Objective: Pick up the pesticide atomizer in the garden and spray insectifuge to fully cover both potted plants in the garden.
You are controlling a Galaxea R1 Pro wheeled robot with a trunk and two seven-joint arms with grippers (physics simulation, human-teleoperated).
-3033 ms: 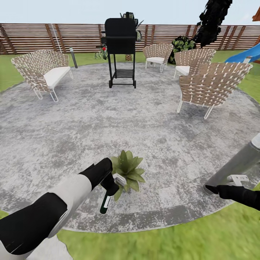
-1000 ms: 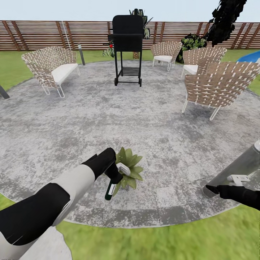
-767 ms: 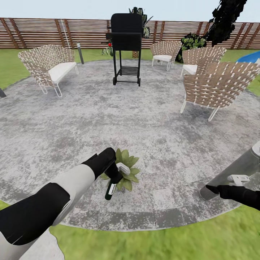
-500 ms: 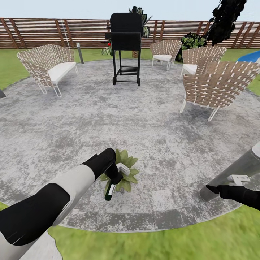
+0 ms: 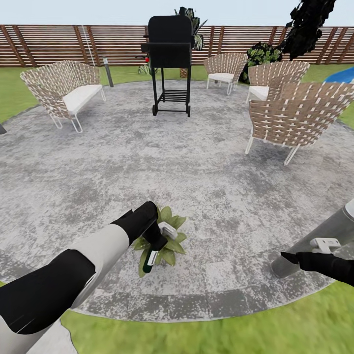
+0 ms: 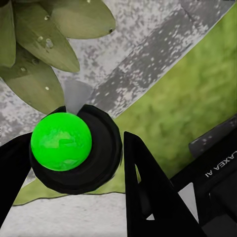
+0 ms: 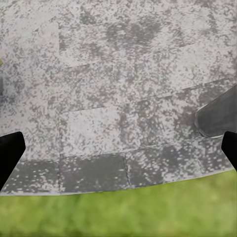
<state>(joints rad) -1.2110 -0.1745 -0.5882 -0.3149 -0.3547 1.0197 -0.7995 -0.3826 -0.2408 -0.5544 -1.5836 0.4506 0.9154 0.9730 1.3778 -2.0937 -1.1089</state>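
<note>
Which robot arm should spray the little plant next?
The left. Its gripper already holds the pesticide atomizer right over the potted plant. The right gripper is empty and off to the side.

White letters reading "AXEA AI", cut off at the picture's edge, stand on the robot's black body panel (image 6: 217,170) in the left wrist view. The white label on the pesticide atomizer (image 5: 151,257) is too small to read.

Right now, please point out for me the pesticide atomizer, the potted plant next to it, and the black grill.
pesticide atomizer (image 5: 151,257): head view, on its white label.
potted plant (image 5: 170,244): head view, on a green leaf right of the bottle.
black grill (image 5: 169,35): head view, on its closed lid.
</note>
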